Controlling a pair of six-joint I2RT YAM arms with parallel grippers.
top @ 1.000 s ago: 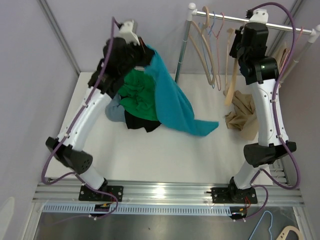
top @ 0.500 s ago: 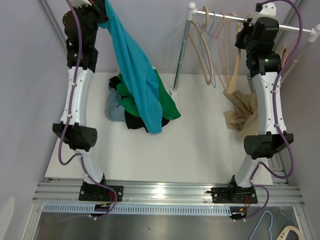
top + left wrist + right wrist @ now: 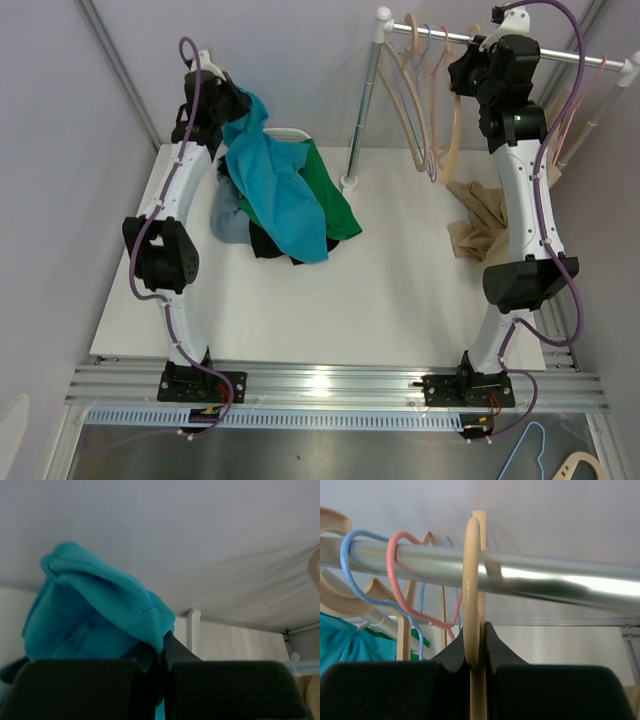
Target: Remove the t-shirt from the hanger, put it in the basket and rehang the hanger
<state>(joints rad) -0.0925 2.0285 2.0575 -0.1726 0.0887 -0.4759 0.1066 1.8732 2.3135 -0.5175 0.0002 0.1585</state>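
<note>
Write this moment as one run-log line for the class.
left gripper: shut on teal t-shirt, draping onto clothes pile | right gripper: shut on beige hanger hooked over rail | t-shirt: off hanger

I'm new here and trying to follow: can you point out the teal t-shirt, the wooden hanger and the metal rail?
teal t-shirt [image 3: 285, 195]: top external view, on the middle of the draped cloth.
wooden hanger [image 3: 471, 580]: right wrist view, on its hook.
metal rail [image 3: 545, 575]: right wrist view, on the bare tube.

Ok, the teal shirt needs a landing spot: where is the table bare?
Bare: the table's near strip, and the middle between the clothes pile and the tan garment. Crowded: back left under the teal t-shirt, back right beneath the hangers.
</note>
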